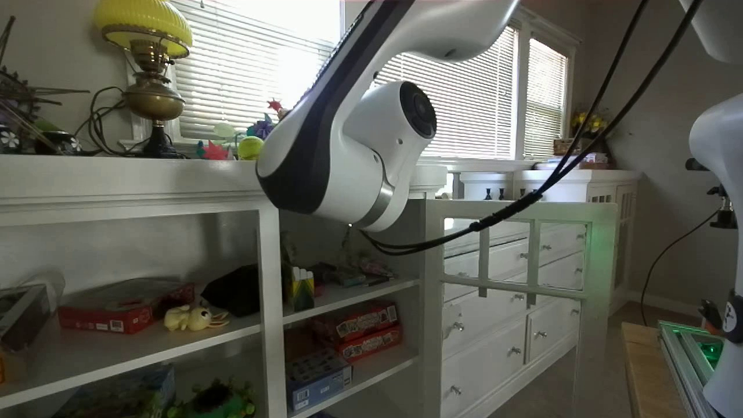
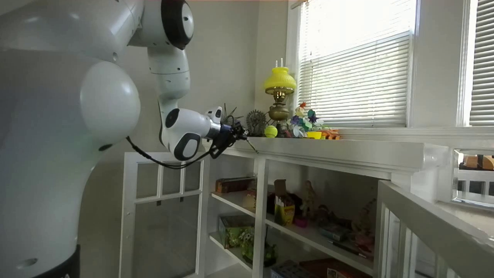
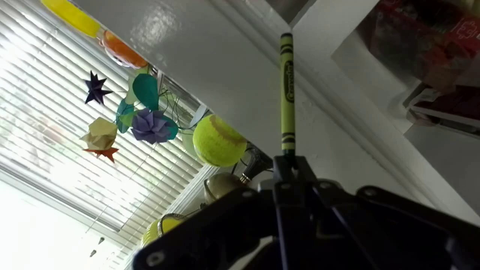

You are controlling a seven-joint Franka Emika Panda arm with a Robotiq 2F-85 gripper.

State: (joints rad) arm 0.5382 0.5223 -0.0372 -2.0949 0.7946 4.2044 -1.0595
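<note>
A yellow-green crayon point(image 3: 288, 90) with dark bands sticks straight out from my gripper point(image 3: 293, 160), whose fingers are shut on its dark end. In an exterior view the gripper point(image 2: 247, 135) is beside the white cabinet's top ledge point(image 2: 347, 150), and the crayon point(image 2: 252, 146) slants downward in front of the ledge's edge. Whether it touches the ledge I cannot tell. The nearest object on top is a tennis ball point(image 2: 271, 131), also seen in the wrist view left of the fingertips. In an exterior view the arm's wrist point(image 1: 371, 157) hides the gripper.
A brass lamp point(image 2: 278, 112) with yellow shade and paper flowers point(image 3: 150, 125) stand on the ledge. Below, shelves hold a yellow-green crayon box point(image 2: 284, 210), red boxes point(image 1: 126, 305) and toys. Glass-paned doors point(image 2: 130, 216) stand open. A black cable point(image 1: 505, 212) hangs from the arm.
</note>
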